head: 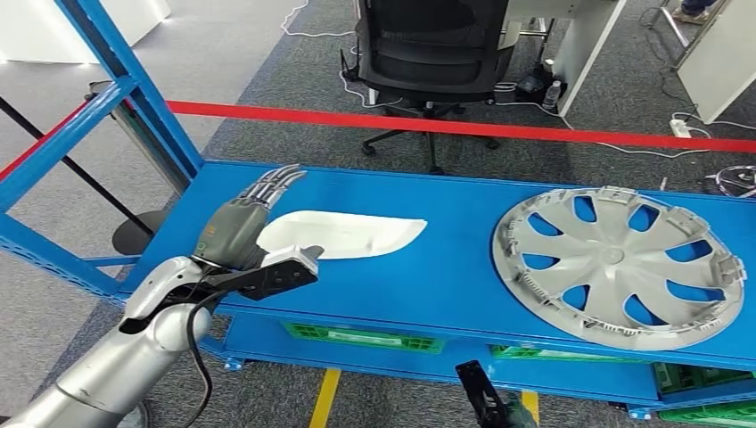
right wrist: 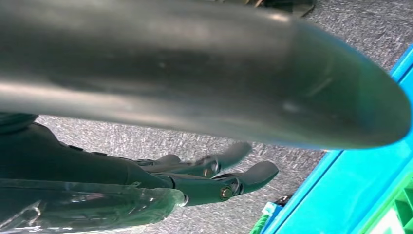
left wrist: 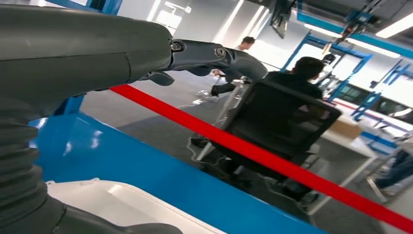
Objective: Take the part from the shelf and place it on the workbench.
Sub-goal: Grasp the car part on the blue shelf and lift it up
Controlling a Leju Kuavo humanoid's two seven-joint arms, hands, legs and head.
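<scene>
Blue metal shelf [head: 428,267] carries a white curved plastic part [head: 343,234]; left robot hand [head: 241,227], fingers apart, reaches its 9 o'clock end for grasping.

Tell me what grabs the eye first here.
The big silver hubcap lying flat at the right end of the blue shelf. Next, the left hand, fingers stretched out, at the near end of a white part lying on the shelf's left side. Behind the shelf a red tape runs across, with a black office chair beyond.
</scene>
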